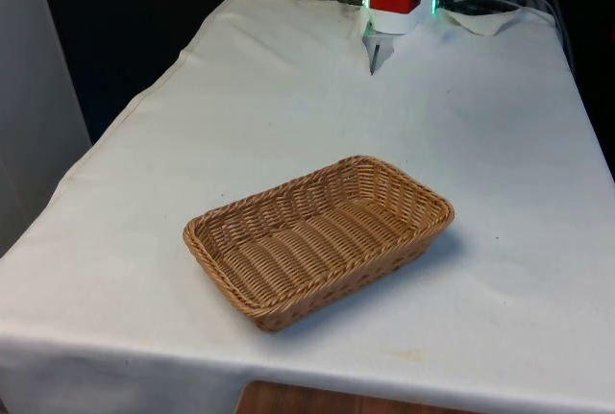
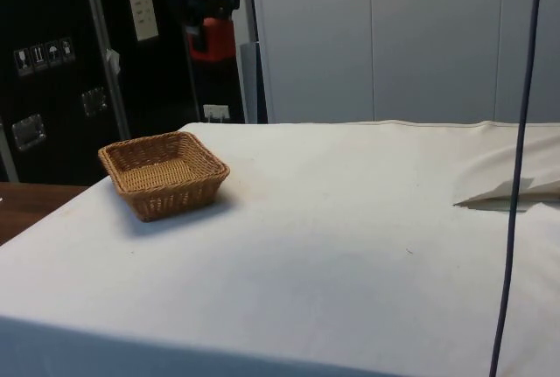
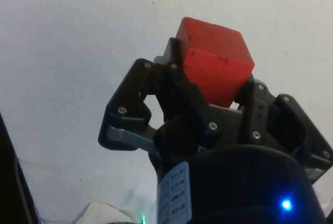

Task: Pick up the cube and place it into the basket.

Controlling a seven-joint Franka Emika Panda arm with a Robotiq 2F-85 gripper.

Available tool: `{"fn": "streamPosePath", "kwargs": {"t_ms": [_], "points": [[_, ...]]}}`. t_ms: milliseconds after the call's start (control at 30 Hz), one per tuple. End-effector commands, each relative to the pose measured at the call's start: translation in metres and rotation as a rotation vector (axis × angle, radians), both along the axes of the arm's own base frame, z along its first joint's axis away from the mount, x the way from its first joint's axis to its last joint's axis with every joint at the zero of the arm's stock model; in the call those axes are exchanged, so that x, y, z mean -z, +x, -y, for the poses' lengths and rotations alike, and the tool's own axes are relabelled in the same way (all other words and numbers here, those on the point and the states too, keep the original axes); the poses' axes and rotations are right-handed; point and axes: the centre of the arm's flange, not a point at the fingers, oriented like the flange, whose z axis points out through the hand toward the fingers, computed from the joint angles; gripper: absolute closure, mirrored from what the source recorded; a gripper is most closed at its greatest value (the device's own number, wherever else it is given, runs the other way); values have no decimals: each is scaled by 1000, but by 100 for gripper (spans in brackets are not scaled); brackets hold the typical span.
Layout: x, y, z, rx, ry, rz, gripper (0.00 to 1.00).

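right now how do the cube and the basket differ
The cube is solid red and smooth; the basket is brown woven wicker, open-topped and empty. The cube is held off the table in the gripper; the basket rests on the white cloth. The basket is far bigger.

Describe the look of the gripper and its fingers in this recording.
The gripper is black, built of angular linkage plates joined by small silver screws, above a rounded black body with a white printed label. Its fingers are black too.
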Motion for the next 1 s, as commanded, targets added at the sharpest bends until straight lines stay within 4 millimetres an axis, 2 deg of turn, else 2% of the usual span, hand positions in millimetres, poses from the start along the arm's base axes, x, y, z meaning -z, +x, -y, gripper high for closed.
{"fn": "streamPosePath", "kwargs": {"t_ms": [0, 333, 600, 967], "points": [[-1, 3, 1, 5, 0, -8, 99], [-11, 16, 3, 9, -7, 7, 99], [-21, 34, 5, 22, -14, 7, 99], [-25, 52, 6, 24, -24, 28, 99]]}}
